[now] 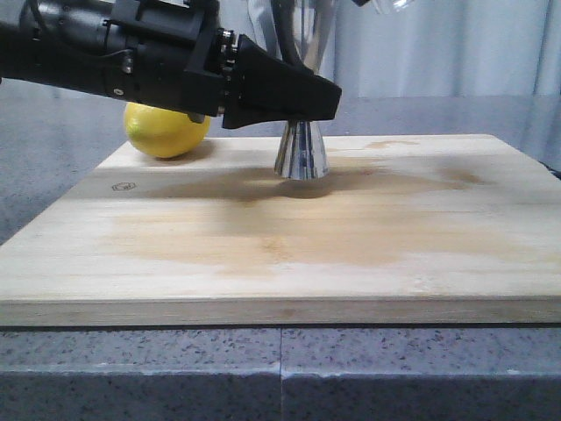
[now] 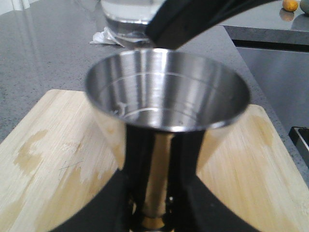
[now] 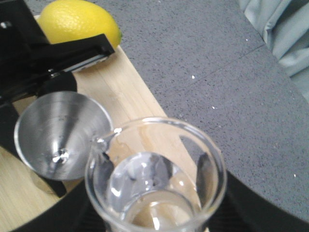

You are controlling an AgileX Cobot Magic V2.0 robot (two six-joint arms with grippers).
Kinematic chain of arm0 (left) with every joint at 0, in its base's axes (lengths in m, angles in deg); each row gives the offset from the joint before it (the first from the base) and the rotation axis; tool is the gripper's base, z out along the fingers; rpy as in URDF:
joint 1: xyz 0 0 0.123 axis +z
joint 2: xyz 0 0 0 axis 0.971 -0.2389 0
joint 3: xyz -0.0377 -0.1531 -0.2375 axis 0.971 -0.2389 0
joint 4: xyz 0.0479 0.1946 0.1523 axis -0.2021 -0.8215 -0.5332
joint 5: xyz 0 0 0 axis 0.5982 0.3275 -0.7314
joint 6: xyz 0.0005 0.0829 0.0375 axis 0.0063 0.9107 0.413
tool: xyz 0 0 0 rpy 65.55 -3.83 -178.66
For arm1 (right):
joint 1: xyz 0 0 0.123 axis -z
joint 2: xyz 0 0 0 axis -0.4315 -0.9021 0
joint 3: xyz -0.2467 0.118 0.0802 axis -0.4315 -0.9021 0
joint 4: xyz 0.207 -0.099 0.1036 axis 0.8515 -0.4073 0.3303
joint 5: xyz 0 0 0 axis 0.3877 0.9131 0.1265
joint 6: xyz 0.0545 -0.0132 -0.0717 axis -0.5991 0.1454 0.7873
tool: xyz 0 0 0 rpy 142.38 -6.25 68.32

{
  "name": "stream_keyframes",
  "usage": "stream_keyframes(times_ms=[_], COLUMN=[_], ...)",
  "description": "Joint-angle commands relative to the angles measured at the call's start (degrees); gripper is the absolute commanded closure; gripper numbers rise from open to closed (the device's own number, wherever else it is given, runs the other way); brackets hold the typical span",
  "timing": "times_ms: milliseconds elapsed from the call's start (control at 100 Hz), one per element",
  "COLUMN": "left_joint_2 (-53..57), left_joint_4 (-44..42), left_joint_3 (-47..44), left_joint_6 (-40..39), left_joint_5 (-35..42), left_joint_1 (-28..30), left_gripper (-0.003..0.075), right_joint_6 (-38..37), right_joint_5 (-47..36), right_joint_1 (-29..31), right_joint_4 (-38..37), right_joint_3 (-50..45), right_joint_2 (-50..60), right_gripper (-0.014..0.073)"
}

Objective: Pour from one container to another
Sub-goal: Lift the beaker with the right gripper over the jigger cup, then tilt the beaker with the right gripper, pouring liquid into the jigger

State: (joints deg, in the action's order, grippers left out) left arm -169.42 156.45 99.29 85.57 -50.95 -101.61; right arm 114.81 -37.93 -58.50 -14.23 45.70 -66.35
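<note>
1. Toward the far edge of the cutting board (image 1: 263,254), the left gripper (image 1: 302,101) clamps the steel jigger (image 1: 301,151) upright at its waist.
2. Right gripper (image 3: 154,212) grasps the glass beaker (image 3: 157,179) just beside and above the jigger's mouth.
3. Near the board's far-left corner lies a lemon (image 1: 166,130).

Our left gripper (image 1: 298,114) reaches in from the left, fingers (image 1: 289,92) clamped; our right gripper (image 3: 159,212) grips too.

Steel jigger (image 2: 166,104) between dark fingers (image 2: 104,205), over wooden board (image 2: 53,159).

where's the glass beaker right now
The glass beaker is held in the right gripper, raised beside the jigger's open cup, lip toward it; the lemon lies beyond.
</note>
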Motion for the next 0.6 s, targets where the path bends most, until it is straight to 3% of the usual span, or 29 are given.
stream_keyframes(times_ms=[0,590], left_joint_2=[2.7,2.7], left_joint_4=[3.7,3.7], left_joint_3=[1.7,1.7], left_joint_6=[-0.2,-0.2], left_joint_5=[-3.9,-3.9], left_joint_1=[0.1,0.1], left_gripper=[0.0698,0.0698], right_joint_6=[0.9,0.9], right_joint_5=[-3.3,-1.9], right_joint_1=[-0.2,-0.2], right_joint_4=[-0.9,-4.6], right_joint_3=[2.2,2.2], right_joint_2=[1.1,0.6], right_gripper=[0.0306,0.0306])
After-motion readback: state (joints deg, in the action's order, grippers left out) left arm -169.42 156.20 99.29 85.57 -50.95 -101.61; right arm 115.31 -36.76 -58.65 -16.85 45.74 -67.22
